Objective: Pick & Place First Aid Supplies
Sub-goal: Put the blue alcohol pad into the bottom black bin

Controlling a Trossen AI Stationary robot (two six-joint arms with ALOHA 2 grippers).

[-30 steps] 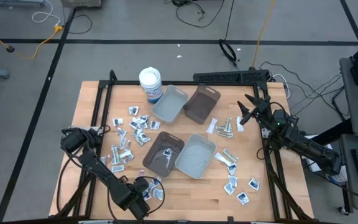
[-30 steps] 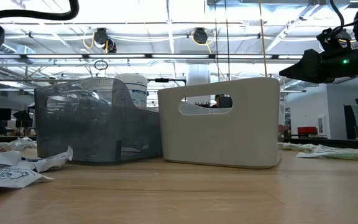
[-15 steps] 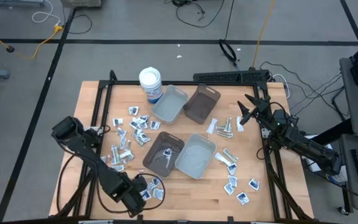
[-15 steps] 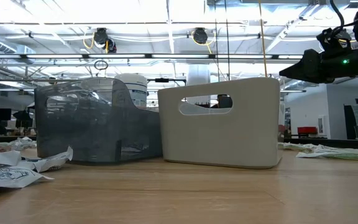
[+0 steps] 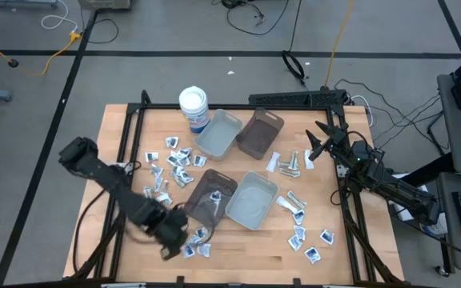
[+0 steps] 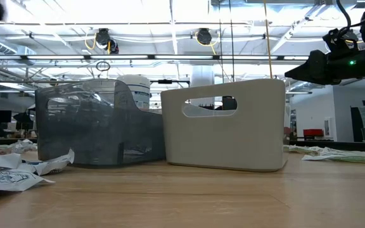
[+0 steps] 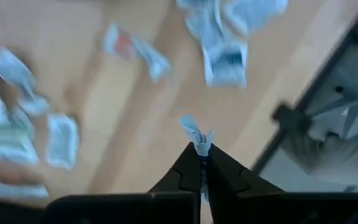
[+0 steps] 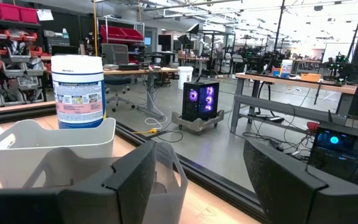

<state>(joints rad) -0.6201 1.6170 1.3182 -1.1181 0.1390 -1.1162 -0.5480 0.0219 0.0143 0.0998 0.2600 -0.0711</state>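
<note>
Wooden table (image 5: 254, 244) | brown tray (image 5: 210, 197): one packet | left pincer (image 7: 202, 163) pinching packet (image 7: 196, 134) | right pincer (image 8: 197, 171) spread

You have open bare wood along the table's (image 5: 246, 254) near edge. Four trays (image 5: 250, 198) block the middle, the tub (image 5: 194, 108) guards the far side, and loose packets (image 5: 166, 168) clutter both flanks, leaving narrow lanes between the tray pairs.

No legible text. Tub (image 8: 78, 91), upper left of the right wrist view, carries a printed label; wording too small to read.
</note>
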